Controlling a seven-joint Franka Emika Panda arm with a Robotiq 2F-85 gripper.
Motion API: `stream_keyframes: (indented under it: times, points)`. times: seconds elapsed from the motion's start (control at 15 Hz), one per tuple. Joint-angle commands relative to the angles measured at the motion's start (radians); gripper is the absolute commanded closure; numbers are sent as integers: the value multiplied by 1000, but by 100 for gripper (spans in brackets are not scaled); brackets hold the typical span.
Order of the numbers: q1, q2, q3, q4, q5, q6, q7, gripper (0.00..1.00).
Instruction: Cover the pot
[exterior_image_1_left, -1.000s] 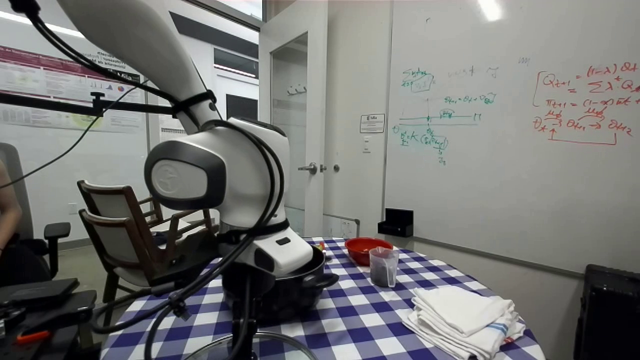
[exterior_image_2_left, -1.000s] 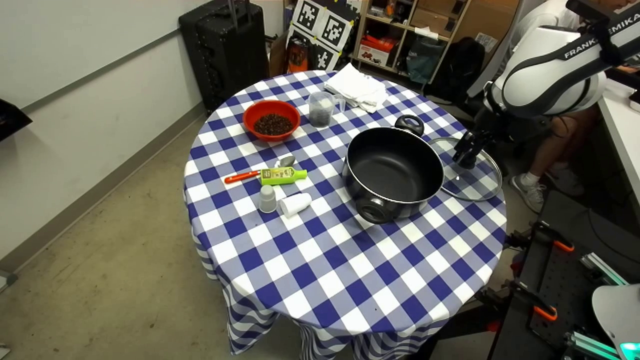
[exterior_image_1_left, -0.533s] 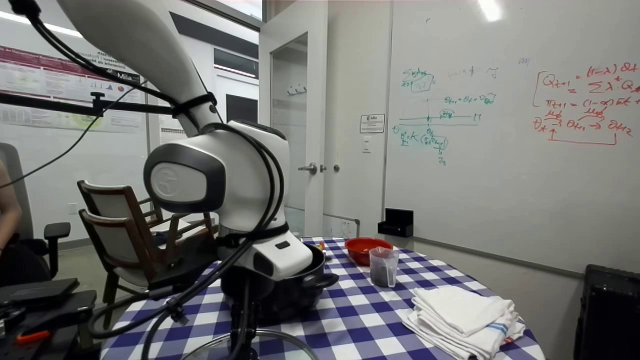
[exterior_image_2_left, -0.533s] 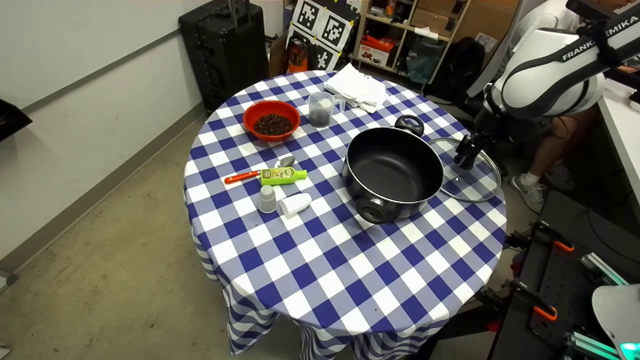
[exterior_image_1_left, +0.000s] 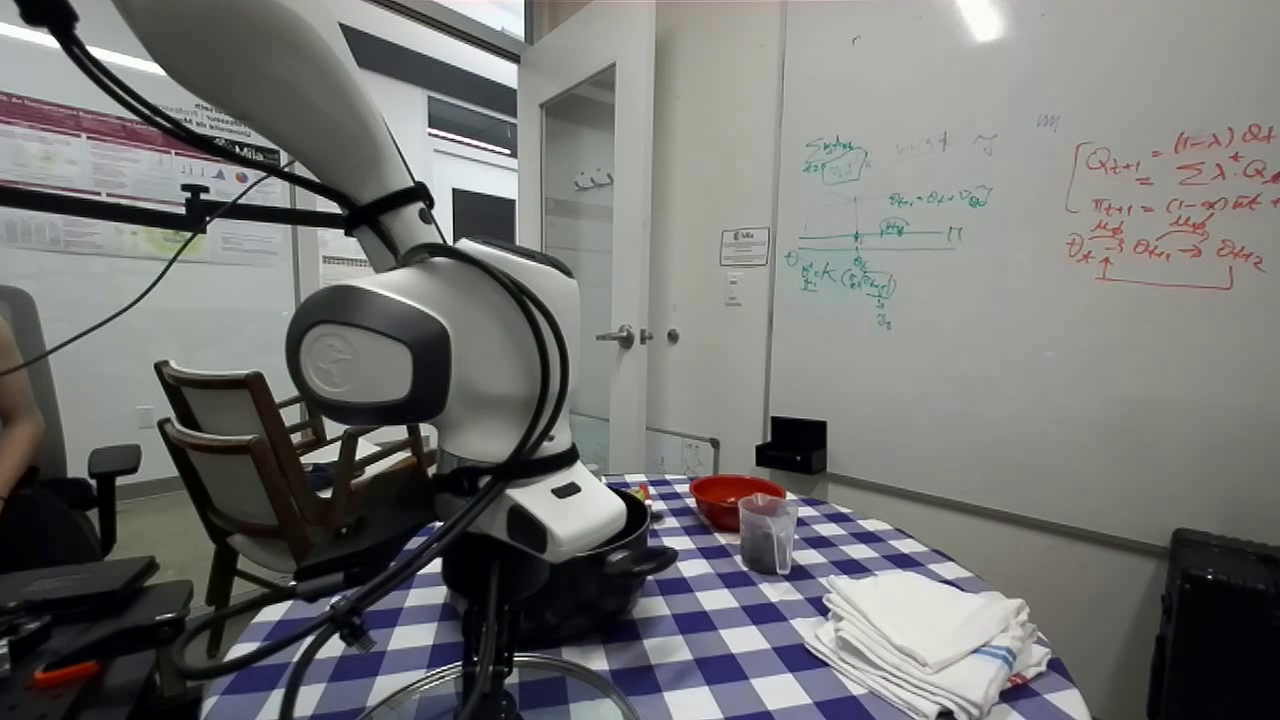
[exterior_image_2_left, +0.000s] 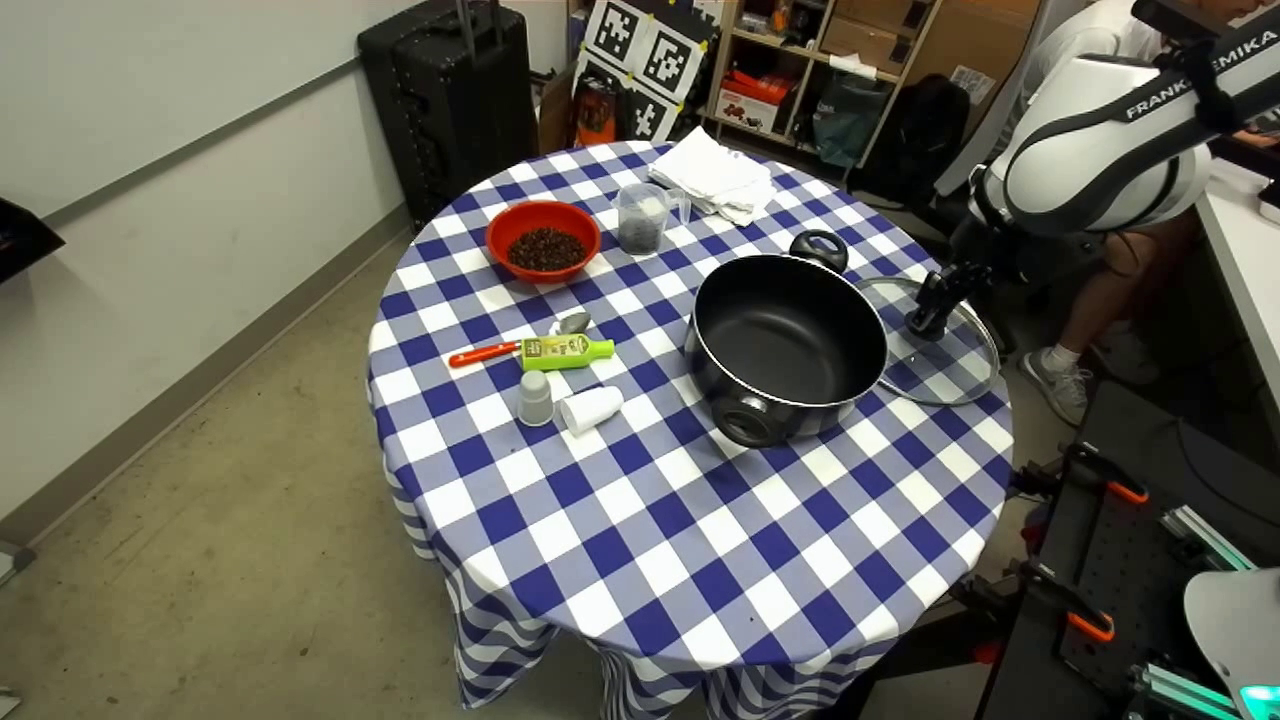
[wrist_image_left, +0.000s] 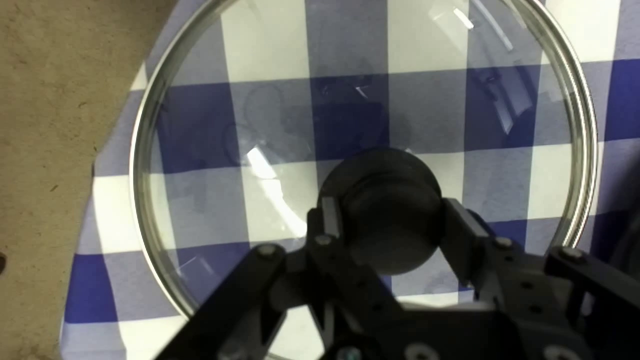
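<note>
The large black pot (exterior_image_2_left: 785, 340) stands uncovered on the checked tablecloth, its inside bare. Beside it is the round glass lid (exterior_image_2_left: 925, 378) with a metal rim, close to the table's edge; whether it touches the cloth I cannot tell. In the wrist view the lid (wrist_image_left: 280, 130) fills most of the picture, with its black knob (wrist_image_left: 392, 235) in the middle. My gripper (wrist_image_left: 393, 220) is shut on this knob, one finger on each side. Both exterior views show the gripper (exterior_image_2_left: 928, 318) reaching down over the lid; the arm partly hides the pot (exterior_image_1_left: 600, 595) in an exterior view.
A red bowl (exterior_image_2_left: 545, 245), a clear measuring cup (exterior_image_2_left: 642, 222) and folded white cloths (exterior_image_2_left: 712, 178) lie beyond the pot. Across from the lid are a green bottle (exterior_image_2_left: 565, 351), a red-handled spoon (exterior_image_2_left: 485, 354), a grey shaker (exterior_image_2_left: 535, 398) and a white cup (exterior_image_2_left: 592, 408). One pot handle (exterior_image_2_left: 820, 250) points towards the cloths.
The gripper's fingers have come together on the knob. The lid has shifted very slightly in both exterior views; the pot has stayed where it was.
</note>
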Motion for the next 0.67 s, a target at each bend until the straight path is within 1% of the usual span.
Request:
stream_keyframes:
  times: [0.0, 0.13, 0.33, 0.53, 0.6]
  points:
    - [-17, -3, 15, 11, 5, -23, -28, 75]
    - [-16, -31, -9, -5, -14, -30, -11, 75]
    - [-9, -96, -79, -27, -77, -46, 37, 75]
    - [14, -161, -159, 0, -193, -77, 96, 75]
    - [19, -189, -175, 17, -230, -93, 113, 75]
